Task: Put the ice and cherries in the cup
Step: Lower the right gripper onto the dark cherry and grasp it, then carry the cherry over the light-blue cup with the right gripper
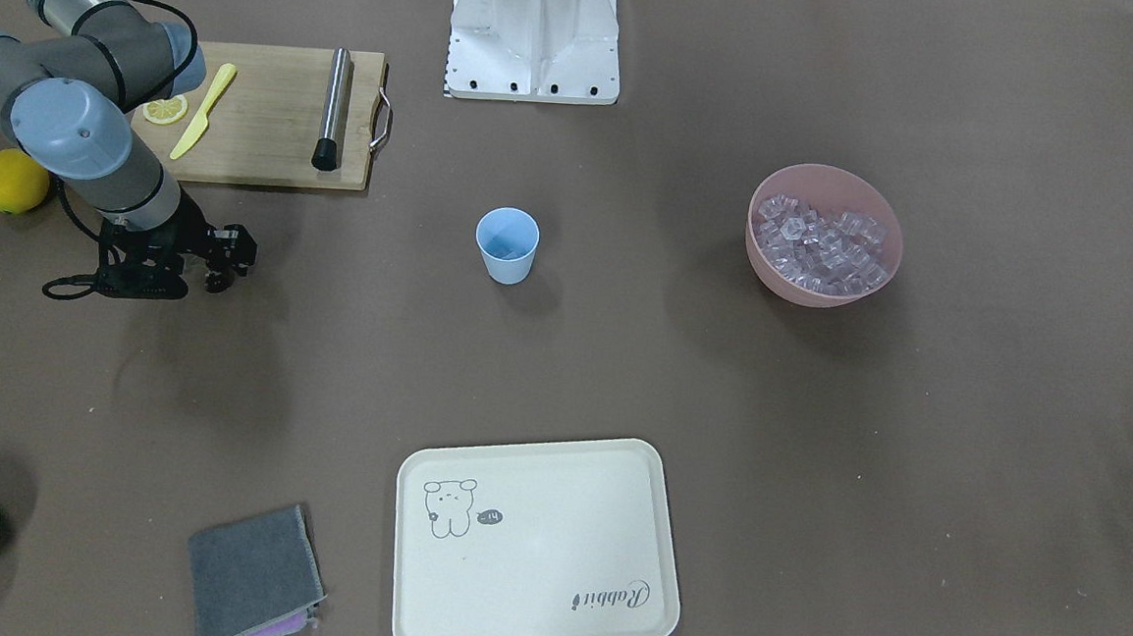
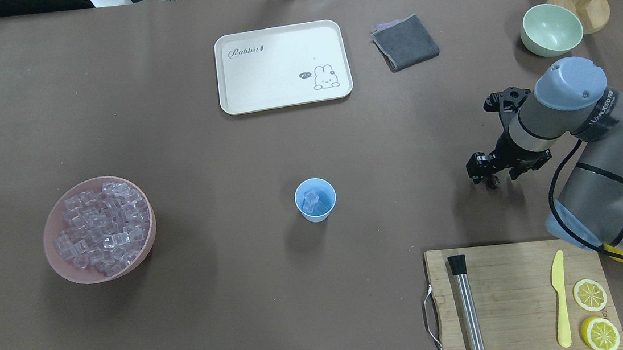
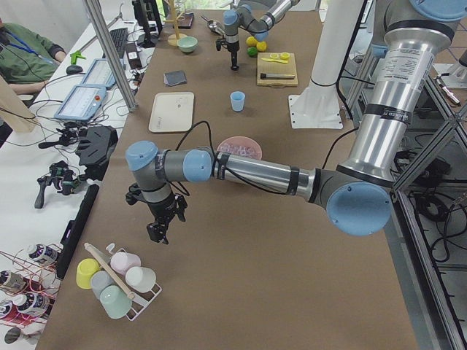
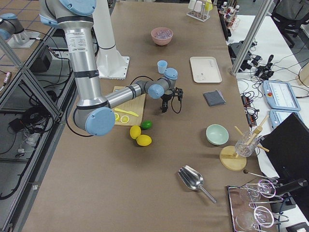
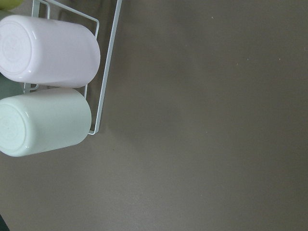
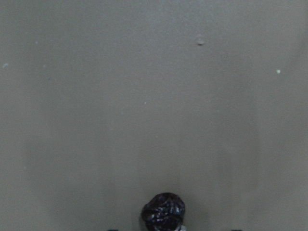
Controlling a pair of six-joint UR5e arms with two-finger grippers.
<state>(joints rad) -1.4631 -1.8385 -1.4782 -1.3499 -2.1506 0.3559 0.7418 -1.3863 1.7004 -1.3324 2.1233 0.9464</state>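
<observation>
We take this to be the cherry step. The cup (image 2: 315,217) stands upright in the middle of the surface (image 2: 200,151), well apart from everything else. A few cubes of the ice (image 2: 313,200) lie in it, so the ice half looks done, or at least begun. The rest of the cubes are heaped in the pink bowl (image 2: 55,214), well off to the robot's left of the cup.

The right gripper (image 2: 489,179) hangs over bare surface well to the cup's right. Its jaws stand wide, only now closing on the cherries (image 6: 163,211), and a dark glossy round fruit shows between the tips in the wrist view. We make out only one fruit; the stem and the second are hidden. Whether the fruit is clear of the surface or touching it, we cannot say.

The left gripper (image 3: 162,232) is far down the surface beside a wire rack (image 3: 120,281) of upturned cups, and its jaws stand wide open.

In our judgement the next move is to close the jaws on the cherries, lift them, carry them sideways to the cup, centre them over its small mouth, come in low and only then part the jaws. The cup looks light, so a knock on its rim could tip it.
</observation>
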